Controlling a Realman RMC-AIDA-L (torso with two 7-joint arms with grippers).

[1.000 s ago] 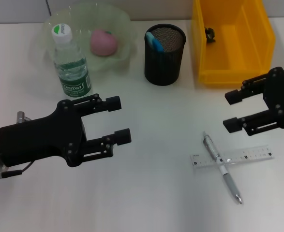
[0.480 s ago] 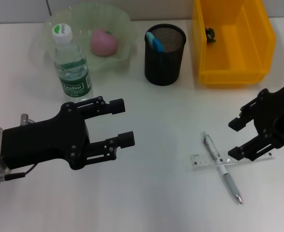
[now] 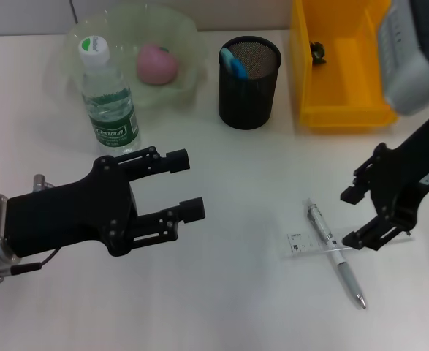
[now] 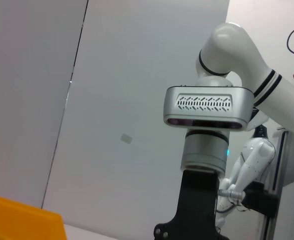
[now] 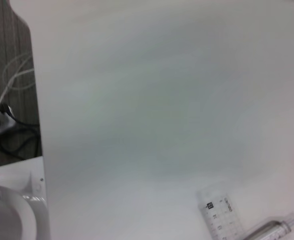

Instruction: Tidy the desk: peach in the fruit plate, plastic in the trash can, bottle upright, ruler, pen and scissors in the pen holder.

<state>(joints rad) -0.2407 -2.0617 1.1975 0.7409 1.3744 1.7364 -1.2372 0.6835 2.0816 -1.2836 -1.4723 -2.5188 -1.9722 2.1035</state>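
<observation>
Hovering wide open and holding nothing, the right hand (image 3: 351, 217) is sitting just over the clear ruler (image 3: 313, 243) and the pen (image 3: 333, 251) lying across it, toward the worktop's (image 3: 243, 307) front right corner, its lower finger (image 3: 360, 238) over the ruler's middle. Since a second ago it is coming down and forward from beside the yellow bin (image 3: 346, 66) onto the ruler. The left hand (image 3: 185, 184) is idling open and empty over the front left of the worktop, barely shifting, below the upright bottle (image 3: 108, 95).
</observation>
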